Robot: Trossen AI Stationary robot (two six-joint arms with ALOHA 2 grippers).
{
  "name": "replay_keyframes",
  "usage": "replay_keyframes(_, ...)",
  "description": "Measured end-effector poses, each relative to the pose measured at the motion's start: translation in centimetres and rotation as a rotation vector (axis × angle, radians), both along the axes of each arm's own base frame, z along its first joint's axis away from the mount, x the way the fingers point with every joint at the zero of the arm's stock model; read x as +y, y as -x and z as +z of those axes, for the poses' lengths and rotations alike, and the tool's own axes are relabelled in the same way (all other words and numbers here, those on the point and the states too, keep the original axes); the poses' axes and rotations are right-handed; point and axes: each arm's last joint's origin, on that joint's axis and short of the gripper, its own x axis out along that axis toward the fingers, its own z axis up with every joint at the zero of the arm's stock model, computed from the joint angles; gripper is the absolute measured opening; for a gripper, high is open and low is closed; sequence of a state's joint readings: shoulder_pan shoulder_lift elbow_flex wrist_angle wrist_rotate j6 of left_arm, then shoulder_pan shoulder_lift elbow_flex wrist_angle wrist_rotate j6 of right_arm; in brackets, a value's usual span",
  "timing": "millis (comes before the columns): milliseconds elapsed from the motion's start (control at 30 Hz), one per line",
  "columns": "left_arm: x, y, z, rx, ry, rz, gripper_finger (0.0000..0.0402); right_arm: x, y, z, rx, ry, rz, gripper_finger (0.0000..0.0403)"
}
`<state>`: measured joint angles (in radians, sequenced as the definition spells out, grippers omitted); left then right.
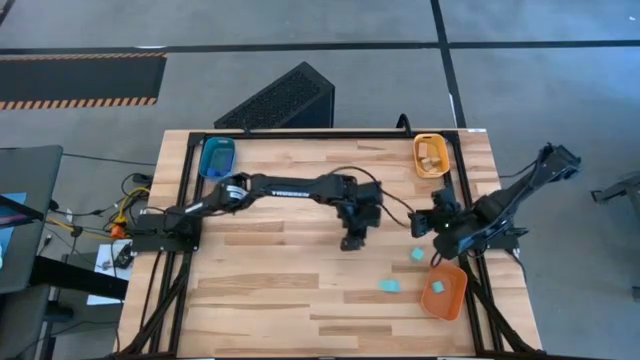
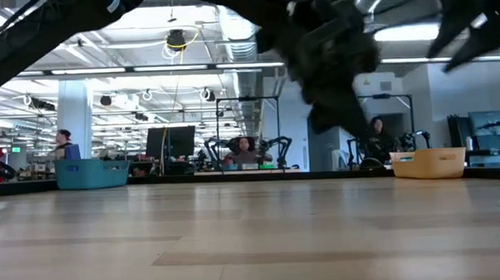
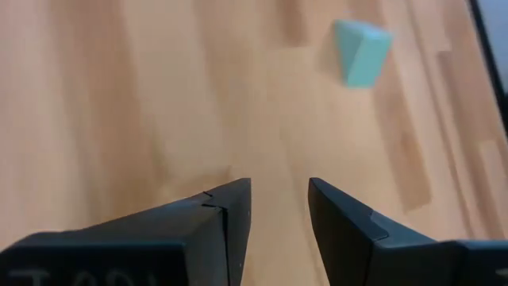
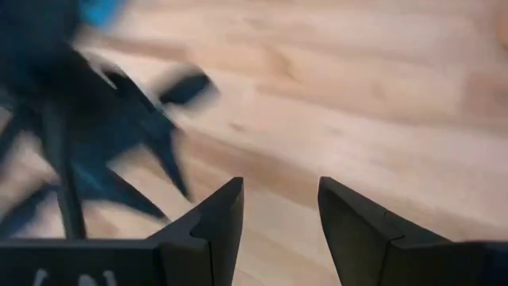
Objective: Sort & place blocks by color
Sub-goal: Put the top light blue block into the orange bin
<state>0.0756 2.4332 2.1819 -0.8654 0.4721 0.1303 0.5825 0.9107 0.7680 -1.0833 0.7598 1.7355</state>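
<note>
Two light cyan blocks (image 1: pixel 416 256) (image 1: pixel 388 286) lie flat on the wooden table at the right near side. A third cyan block (image 1: pixel 437 287) sits in the orange tray (image 1: pixel 452 305). Tan blocks (image 1: pixel 431 153) lie in the yellow-orange tray (image 1: pixel 431 170) at the far right. My left gripper (image 1: pixel 352 242) (image 3: pixel 279 191) hovers over the table's middle, open and empty, with a cyan block (image 3: pixel 361 52) ahead of it. My right gripper (image 1: pixel 418 226) (image 4: pixel 280 191) stands open and empty to its right, above bare wood.
A blue tray (image 1: pixel 217 157) stands at the far left corner. The left arm (image 4: pixel 87 143) reaches across the table in front of my right gripper. Bare wood lies along the near left. Beyond the far edge, people (image 2: pixel 245 150) sit in the room.
</note>
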Motion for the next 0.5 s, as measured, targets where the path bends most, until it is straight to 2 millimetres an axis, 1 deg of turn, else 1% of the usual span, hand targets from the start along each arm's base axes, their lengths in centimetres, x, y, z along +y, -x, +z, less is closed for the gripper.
replay_keyframes(100, 1.3, 2.2, -0.6, 0.006, 0.018, 0.038, 0.011, 0.4, 0.0, -1.7, 0.065, -0.065, -0.022, 0.0186)
replay_keyframes(200, 2.0, 4.9, -0.2, -0.063, 0.038, 0.114, 0.0103, 1.0, -0.2, -3.2, 0.086, -0.123, -0.027, 0.0186)
replay_keyframes(233, 2.0, 5.8, 0.2, -0.115, 0.039, 0.143, 0.0099, 1.2, -0.3, -3.6, 0.092, -0.133, -0.03, 0.0186)
replay_keyframes(367, 1.7, 9.4, 1.0, -0.263, 0.036, 0.241, 0.0087, 1.9, -0.7, -5.1, 0.104, -0.153, -0.04, 0.0186)
replay_keyframes(500, 1.4, 12.0, 1.9, -0.42, 0.032, 0.345, 0.0083, 2.0, -1.0, -6.5, 0.191, -0.206, -0.056, 0.0192)
